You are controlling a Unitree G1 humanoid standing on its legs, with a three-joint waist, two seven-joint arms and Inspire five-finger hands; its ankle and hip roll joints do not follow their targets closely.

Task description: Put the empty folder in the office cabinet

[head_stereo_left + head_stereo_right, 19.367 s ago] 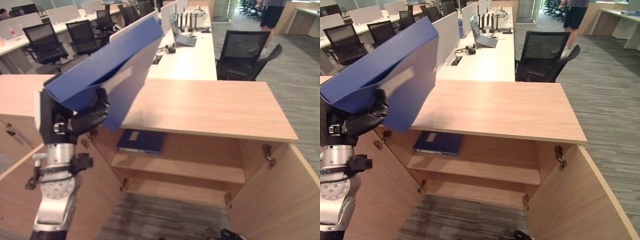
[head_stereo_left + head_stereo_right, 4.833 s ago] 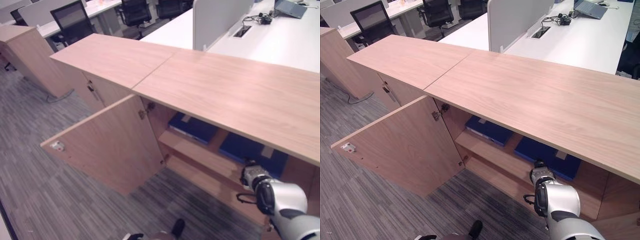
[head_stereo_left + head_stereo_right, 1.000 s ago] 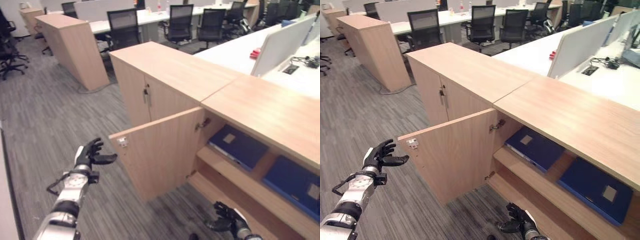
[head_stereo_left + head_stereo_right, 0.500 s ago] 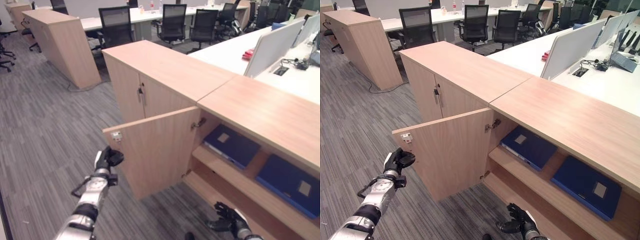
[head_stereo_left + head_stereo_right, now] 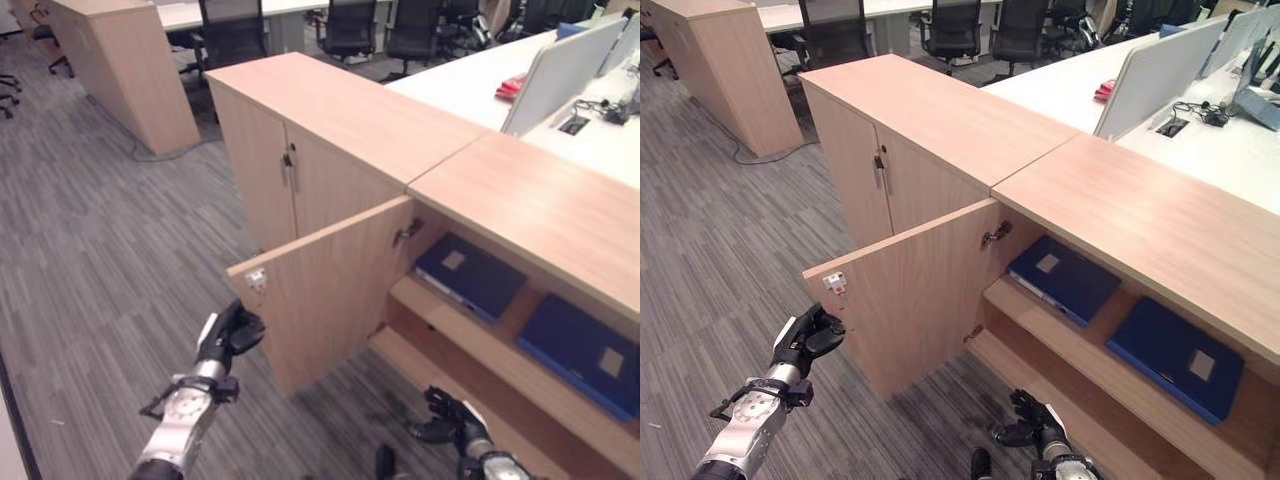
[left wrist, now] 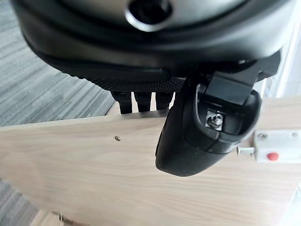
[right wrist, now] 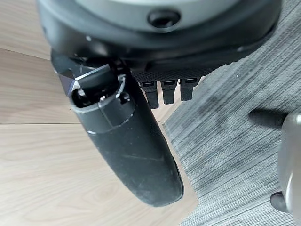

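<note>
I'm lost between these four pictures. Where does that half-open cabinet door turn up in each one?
Left eye view: the open door stands mid-picture, swung out from the cabinet.
Right eye view: the same door, slightly left of centre.
Left wrist view: its pale wood panel fills the background past the left hand.
Right wrist view: I cannot tell.
Shared landmark: the white catch by the door's free corner.

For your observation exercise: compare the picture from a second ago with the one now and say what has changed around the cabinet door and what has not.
The left hand has stayed at the free edge of the open cabinet door, fingers relaxed, gripping nothing. Unchanged: the door is ajar, both blue folders lie on the shelf, and the right hand hangs low and open.
</note>
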